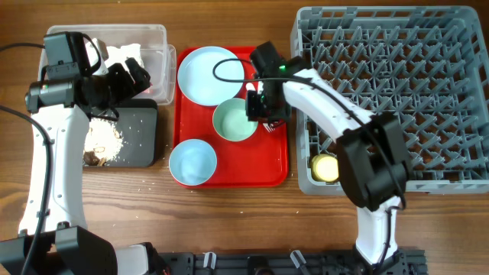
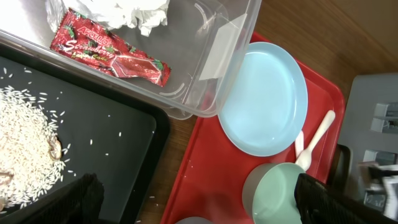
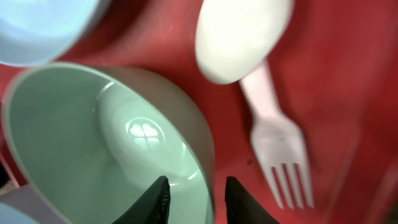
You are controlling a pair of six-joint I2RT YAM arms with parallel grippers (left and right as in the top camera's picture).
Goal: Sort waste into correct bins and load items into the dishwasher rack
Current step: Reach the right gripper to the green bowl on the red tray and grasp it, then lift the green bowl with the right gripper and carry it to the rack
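My right gripper [image 1: 260,107] [image 3: 196,202] is closing and straddles the rim of a pale green bowl [image 1: 233,121] [image 3: 106,143] on the red serving tray [image 1: 271,164]; one finger is inside the bowl, one outside. A white spoon [image 3: 242,37] and fork [image 3: 280,149] lie beside it. The pale blue plate [image 1: 210,74] [image 2: 264,99] and a blue bowl [image 1: 192,162] also sit on the tray. My left gripper [image 1: 134,76] [image 2: 199,205] is wide open and empty above the bins. The yellow cup [image 1: 325,168] is in the grey rack [image 1: 428,46].
The clear tub [image 1: 157,38] [image 2: 211,93] holds a white napkin [image 2: 134,12] and a red wrapper [image 2: 109,56]. The black tray [image 1: 141,126] [image 2: 118,124] holds crumbly food leftovers [image 2: 25,143]. Crumbs lie scattered on the wooden table by the tray.
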